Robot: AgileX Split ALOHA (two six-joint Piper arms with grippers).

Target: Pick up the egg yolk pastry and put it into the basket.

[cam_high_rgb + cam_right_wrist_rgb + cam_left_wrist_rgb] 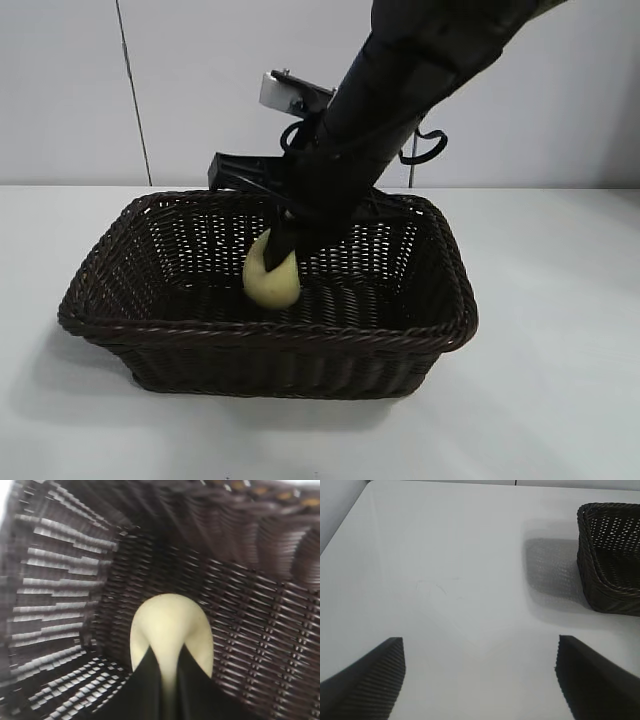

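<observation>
The dark brown wicker basket (270,335) stands in the middle of the white table. My right arm reaches down into it from above. My right gripper (281,256) is shut on the egg yolk pastry (272,280), a pale yellow rounded lump held low inside the basket, near its floor. In the right wrist view the two dark fingers (145,680) pinch the pastry (170,622), and a thin strip of it shows between them, with the woven basket wall (65,580) all around. My left gripper (479,641) hangs open over bare table, off to the side of the basket (610,580).
The white table (560,300) stretches round the basket on all sides. A pale wall (200,80) rises behind it. Dark parts (240,170) of my right gripper show over the basket's far rim.
</observation>
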